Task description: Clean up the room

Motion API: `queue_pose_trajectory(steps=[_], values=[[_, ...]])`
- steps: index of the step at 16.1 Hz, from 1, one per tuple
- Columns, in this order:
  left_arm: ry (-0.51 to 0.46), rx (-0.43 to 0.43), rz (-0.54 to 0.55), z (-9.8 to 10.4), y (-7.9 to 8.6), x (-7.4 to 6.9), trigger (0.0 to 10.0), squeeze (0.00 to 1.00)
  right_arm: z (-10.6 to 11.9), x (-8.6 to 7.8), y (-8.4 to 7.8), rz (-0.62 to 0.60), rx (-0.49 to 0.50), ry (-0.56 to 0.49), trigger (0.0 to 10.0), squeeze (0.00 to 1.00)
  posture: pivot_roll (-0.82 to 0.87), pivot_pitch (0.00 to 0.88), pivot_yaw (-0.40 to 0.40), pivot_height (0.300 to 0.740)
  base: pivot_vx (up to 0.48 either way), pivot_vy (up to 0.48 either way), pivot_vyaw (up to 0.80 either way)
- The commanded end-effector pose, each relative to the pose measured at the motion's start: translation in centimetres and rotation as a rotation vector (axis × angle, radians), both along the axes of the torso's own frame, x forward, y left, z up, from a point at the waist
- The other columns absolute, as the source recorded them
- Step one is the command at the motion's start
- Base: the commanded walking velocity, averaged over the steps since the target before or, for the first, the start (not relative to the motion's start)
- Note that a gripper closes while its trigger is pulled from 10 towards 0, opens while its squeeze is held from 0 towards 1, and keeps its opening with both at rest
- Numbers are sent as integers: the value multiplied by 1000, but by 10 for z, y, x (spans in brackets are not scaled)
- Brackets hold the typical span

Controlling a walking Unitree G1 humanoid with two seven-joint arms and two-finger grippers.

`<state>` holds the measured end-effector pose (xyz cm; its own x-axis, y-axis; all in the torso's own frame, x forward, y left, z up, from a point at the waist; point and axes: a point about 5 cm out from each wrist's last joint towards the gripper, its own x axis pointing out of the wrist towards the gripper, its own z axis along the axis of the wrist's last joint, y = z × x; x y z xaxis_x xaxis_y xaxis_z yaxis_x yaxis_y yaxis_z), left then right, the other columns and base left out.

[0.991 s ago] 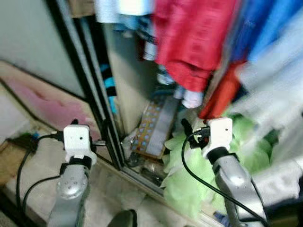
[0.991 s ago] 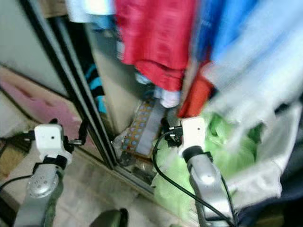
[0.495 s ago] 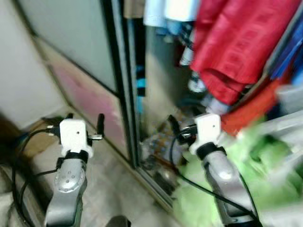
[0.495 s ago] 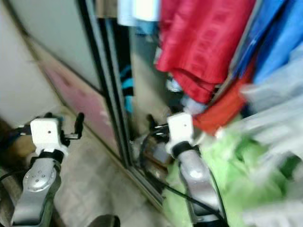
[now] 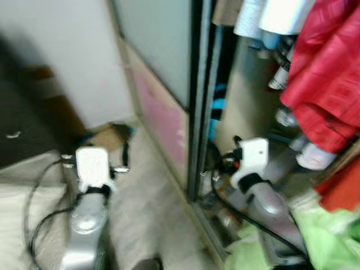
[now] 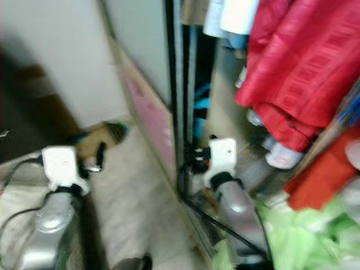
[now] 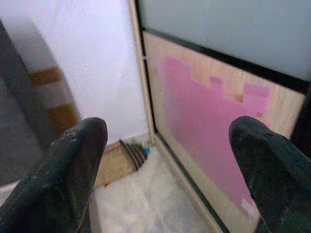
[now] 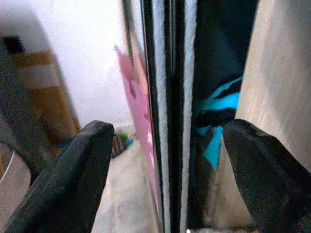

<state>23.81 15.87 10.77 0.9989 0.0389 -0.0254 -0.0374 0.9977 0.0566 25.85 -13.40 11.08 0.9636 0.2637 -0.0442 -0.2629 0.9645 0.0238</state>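
Note:
A wardrobe stands open in front of me, its dark sliding-door frame [image 5: 197, 112] running down the middle. The door has frosted glass above a pink lower panel [image 5: 163, 112]. A red garment [image 5: 326, 90] hangs inside, with crumpled green fabric [image 5: 329, 242] on the wardrobe floor below it. My left gripper [image 7: 167, 145] is open and empty, facing the pink panel [image 7: 209, 126] from out over the floor. My right gripper [image 8: 167, 141] is open and empty too, level with the door's edge [image 8: 165, 97], one finger to each side of it. Both arms are raised at about the same height.
A blue-and-black striped item [image 8: 216, 111] sits low inside the wardrobe beside a beige inner wall [image 5: 247, 101]. A brown cardboard piece [image 5: 107, 135] lies on the floor by the white wall. Pale bedding [image 5: 22, 197] is at my lower left. The picture is blurred.
The camera has swung left, so the wardrobe and clothes now sit further right and the wall and bedding have come into view. Both grippers stay open and empty.

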Motion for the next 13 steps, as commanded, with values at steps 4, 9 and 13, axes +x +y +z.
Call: queue_pose_trajectory(steps=[4, 9, 13], values=[[7, 45, 13, 2, 6, 1, 10000, 0, 1, 3, 0, -13, 38, 26, 10000, 0, -20, 36, 7, 740, 0, 0, 800], [12, 43, 15, 3, 6, 1, 10000, 0, 0, 2, 6, 46, 43, 45, 10000, 0, -18, 29, 3, 740, 0, 0, 800], [7, 53, 49, 6, 17, -17, 10000, 0, 3, -7, -16, -108, 27, 16, 10000, 0, -21, 26, 7, 740, 0, 0, 800]])
